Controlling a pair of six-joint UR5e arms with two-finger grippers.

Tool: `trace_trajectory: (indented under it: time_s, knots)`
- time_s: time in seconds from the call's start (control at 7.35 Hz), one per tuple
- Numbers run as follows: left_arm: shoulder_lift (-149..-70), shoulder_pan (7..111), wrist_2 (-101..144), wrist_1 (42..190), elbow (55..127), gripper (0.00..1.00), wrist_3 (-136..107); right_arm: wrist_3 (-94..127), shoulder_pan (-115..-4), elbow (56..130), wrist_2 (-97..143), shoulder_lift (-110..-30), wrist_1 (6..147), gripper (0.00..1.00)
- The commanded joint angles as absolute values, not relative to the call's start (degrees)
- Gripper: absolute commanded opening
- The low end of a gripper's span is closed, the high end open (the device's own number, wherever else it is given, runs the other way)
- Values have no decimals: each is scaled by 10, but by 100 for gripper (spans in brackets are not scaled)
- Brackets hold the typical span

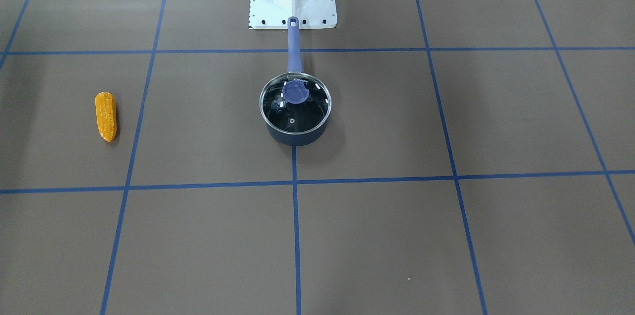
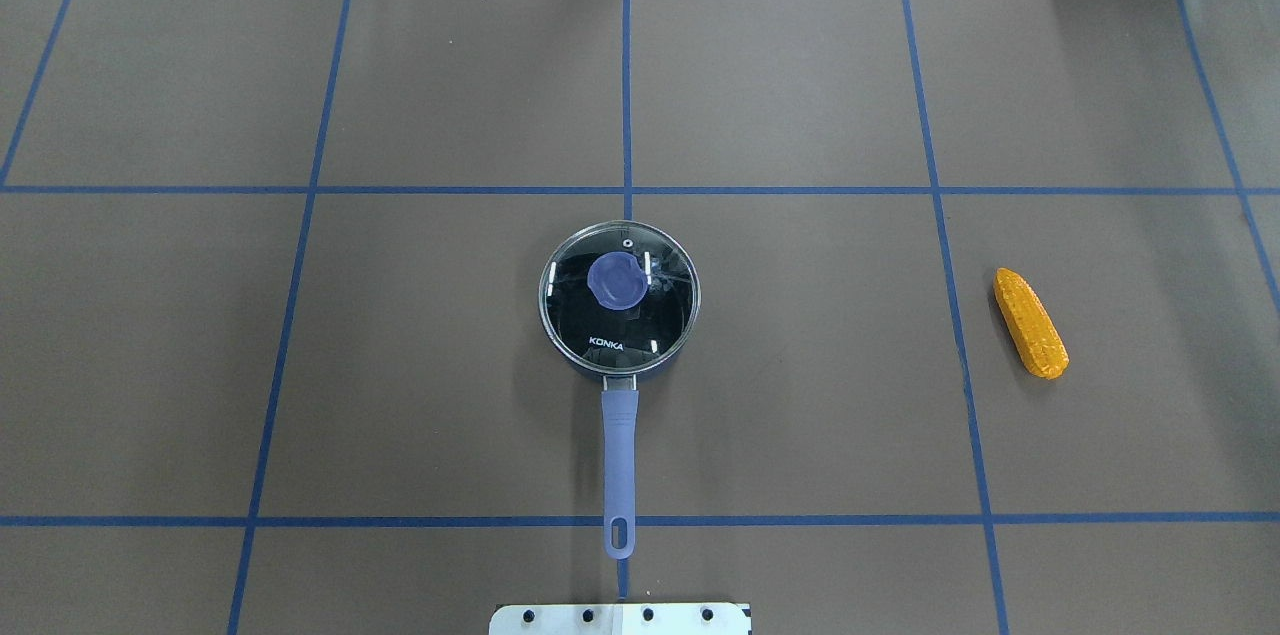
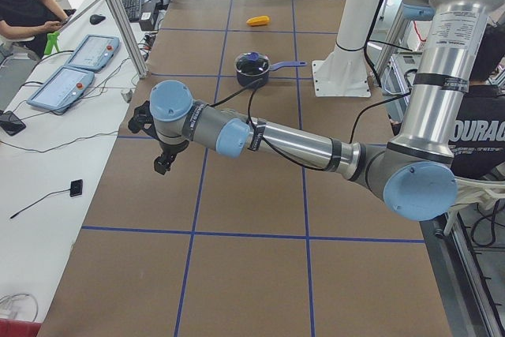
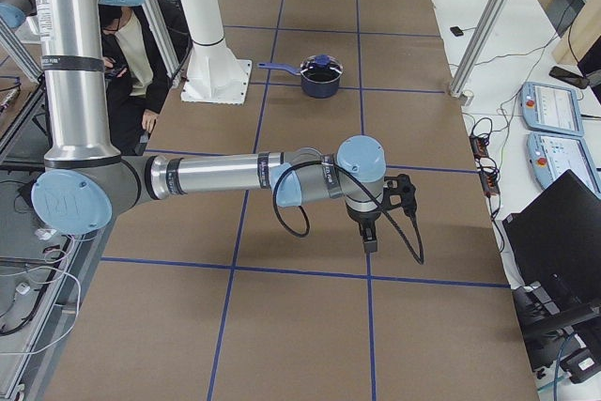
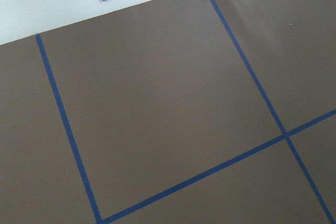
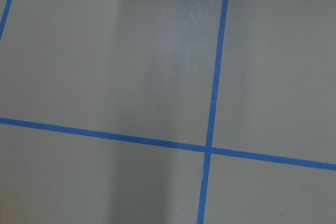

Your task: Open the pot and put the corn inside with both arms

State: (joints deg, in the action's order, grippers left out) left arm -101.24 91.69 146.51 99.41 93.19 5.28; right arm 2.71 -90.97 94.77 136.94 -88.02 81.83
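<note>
The dark blue pot (image 2: 575, 360) stands at the table's middle with its glass lid (image 2: 655, 315) on and its purple handle (image 2: 620, 455) toward the robot base. It also shows in the front view (image 1: 295, 135). The yellow-orange corn (image 2: 1030, 322) lies alone on the mat on the robot's right, far from the pot; it shows in the front view (image 1: 105, 116) too. My left gripper (image 3: 162, 159) hangs over the mat far out on the left. My right gripper (image 4: 369, 237) hangs far out on the right. Both are open.
The brown mat carries a grid of blue tape lines (image 2: 627, 190). The white robot base plate (image 1: 292, 12) is just behind the pot handle. Operator tables with pendants (image 3: 83, 53) and a person (image 3: 24, 5) flank the table's far side.
</note>
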Motion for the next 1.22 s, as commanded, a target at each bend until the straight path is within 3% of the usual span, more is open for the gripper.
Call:
trace_trajectory:
  time_s: [0.0,0.27,0.54,0.82,1.09]
  knots:
    - [-1012,917,1465,993,933,98,53,24,-910,947,1367,-882,818,100]
    - [-1013,917,1466,989,940,98,52,25,-908,945,1367,-866,827,100]
    - [-1062,890,1473,936,967,98,-45,31,-879,938,1393,-867,826,100]
    - [-1096,752,1436,940,1083,97,-319,193,-748,953,1409,-876,747,100]
    - [-1159,610,1330,935,1124,97,-502,405,-625,955,1334,-877,595,100]
